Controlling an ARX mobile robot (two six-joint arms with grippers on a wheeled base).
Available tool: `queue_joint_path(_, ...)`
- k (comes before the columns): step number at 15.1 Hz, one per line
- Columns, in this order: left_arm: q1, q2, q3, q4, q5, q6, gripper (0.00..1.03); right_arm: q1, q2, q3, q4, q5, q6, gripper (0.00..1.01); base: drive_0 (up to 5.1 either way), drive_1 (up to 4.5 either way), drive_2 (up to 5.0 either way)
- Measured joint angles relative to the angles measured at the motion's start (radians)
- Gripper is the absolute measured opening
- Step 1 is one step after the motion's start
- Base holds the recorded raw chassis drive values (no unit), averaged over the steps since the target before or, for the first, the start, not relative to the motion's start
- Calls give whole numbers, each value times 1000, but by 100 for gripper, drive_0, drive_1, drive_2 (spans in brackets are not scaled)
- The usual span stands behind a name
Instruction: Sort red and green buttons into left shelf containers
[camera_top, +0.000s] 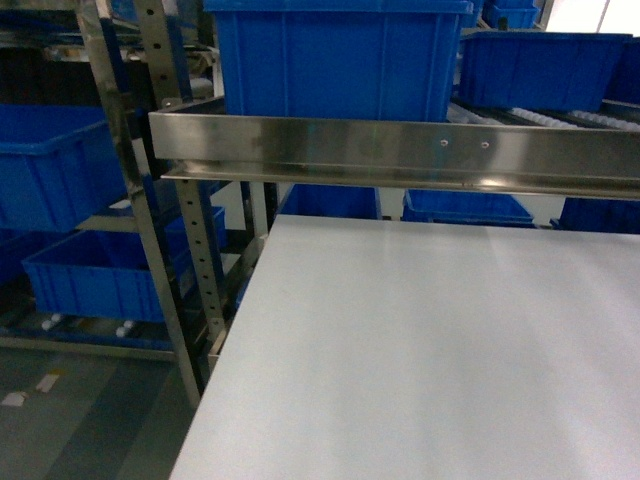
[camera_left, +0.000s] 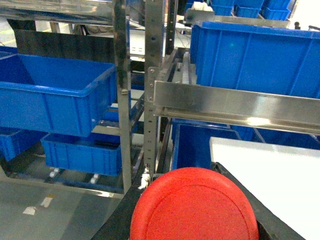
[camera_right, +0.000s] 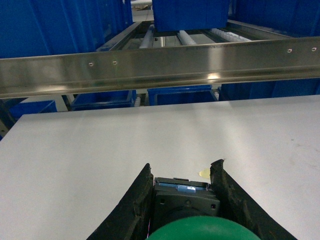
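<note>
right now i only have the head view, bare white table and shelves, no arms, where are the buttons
Observer: The red button sits in the left gripper, seen by the left wrist camera.
Operator: and the green one
Observer: The green button is between the right gripper's fingers.
Operator: what's ahead of the left arm
Observer: The large blue bin on the left shelf, open side up.
</note>
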Motion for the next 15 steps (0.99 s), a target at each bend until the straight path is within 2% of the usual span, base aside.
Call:
queue_joint_path(8, 0, 0, 0, 1, -1, 0, 30, 0, 0, 0, -1, 0, 0, 29, -470, 379, 91)
queue_joint_path(15, 0, 0, 0, 0, -1, 0, 30, 0, 0, 0, -1, 0, 0, 29, -492, 298, 192)
